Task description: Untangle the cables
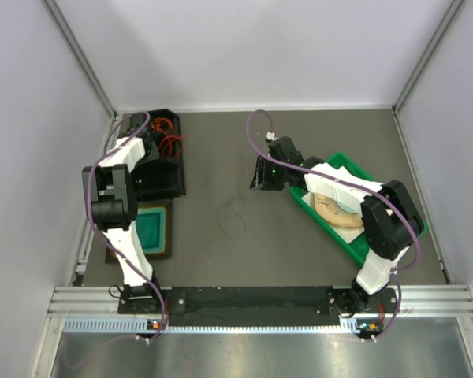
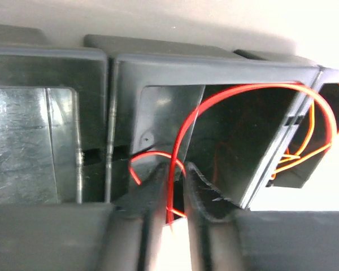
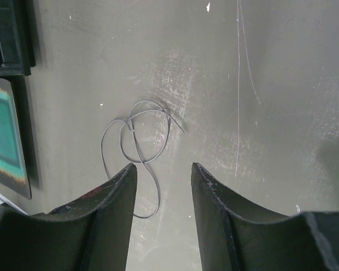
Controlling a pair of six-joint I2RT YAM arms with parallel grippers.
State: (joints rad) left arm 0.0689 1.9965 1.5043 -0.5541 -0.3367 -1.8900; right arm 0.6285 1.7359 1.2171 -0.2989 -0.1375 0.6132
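Note:
My left gripper [image 2: 178, 176] is over the black compartment box [image 2: 158, 73]. Its jaws are nearly together, with a red cable [image 2: 181, 133] running between the fingers. That cable arcs up and over a divider into the adjoining compartment. More orange-red cables [image 2: 308, 148] lie in the right compartment and also show in the top view [image 1: 168, 134]. A thin dark cable [image 3: 137, 142] lies in loose crossed loops on the table; it also shows in the top view [image 1: 235, 214]. My right gripper [image 3: 164, 169] hangs open and empty to the right of the dark cable.
A green tray [image 1: 414, 230] with a white and a tan object stands under the right arm. A teal pad on a brown board [image 1: 151, 228] lies by the left arm. The black box [image 1: 159, 161] sits at the back left near the wall.

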